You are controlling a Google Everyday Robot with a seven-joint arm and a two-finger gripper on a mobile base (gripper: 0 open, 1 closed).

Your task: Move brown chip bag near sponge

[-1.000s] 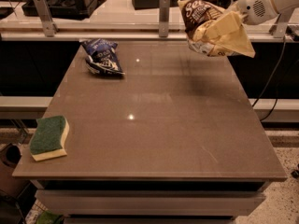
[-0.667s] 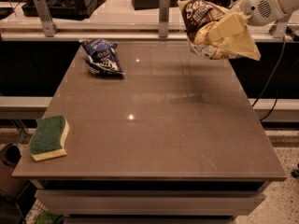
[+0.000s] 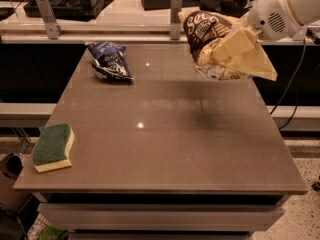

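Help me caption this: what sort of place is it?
Likely an office or lab test area: a grey table, a rear counter with dark equipment, a sponge. The claw holds the brown chip bag above the far-right corner.

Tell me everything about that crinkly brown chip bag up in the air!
The brown chip bag is crumpled, shiny foil. It is dark brown on top with white letters, and pale yellow lower down. It hangs tilted in the air above the far right corner of the grey table, not touching it, and a faint shadow lies underneath. The only thing touching it is the robot's gripper, which holds the bag at the end of the white arm.
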